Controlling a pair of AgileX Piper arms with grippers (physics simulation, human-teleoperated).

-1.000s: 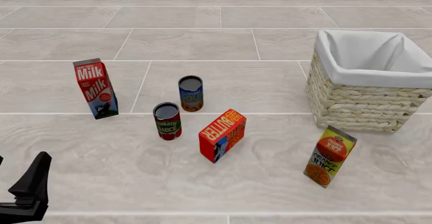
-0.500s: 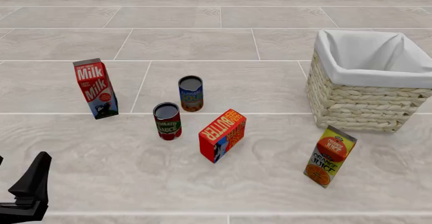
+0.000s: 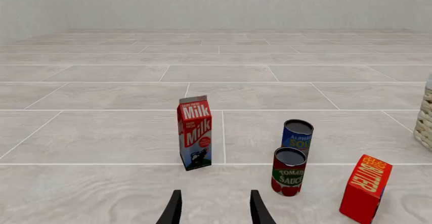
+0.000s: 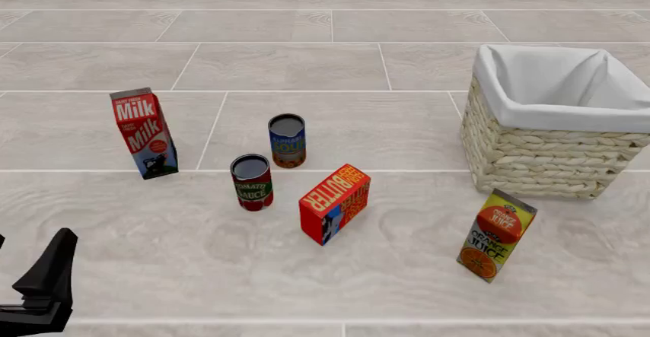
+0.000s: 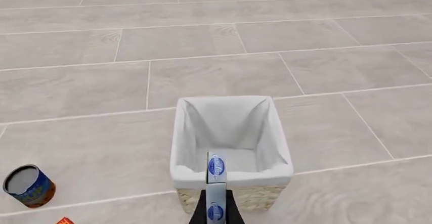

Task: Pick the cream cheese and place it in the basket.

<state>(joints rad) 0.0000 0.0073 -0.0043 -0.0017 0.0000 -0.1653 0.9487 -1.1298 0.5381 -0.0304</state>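
The cream cheese (image 5: 215,183), a thin pale blue-and-white box seen edge-on, is held between the dark fingers of my right gripper (image 5: 216,213). It hangs high above the basket (image 5: 181,148), over the near rim of the white liner. In the front view the basket (image 4: 528,151) stands at the right, and neither the right gripper nor the cream cheese shows there. My left gripper (image 3: 214,210) is open and empty, low at the front left of the floor (image 4: 43,284), pointing toward the milk carton (image 3: 195,133).
A milk carton (image 4: 143,133) stands at the left. A soup can (image 4: 286,141) and a tomato sauce can (image 4: 251,182) stand in the middle. A red-orange butter box (image 4: 334,203) is just right of them. An orange juice carton (image 4: 495,234) leans in front of the basket.
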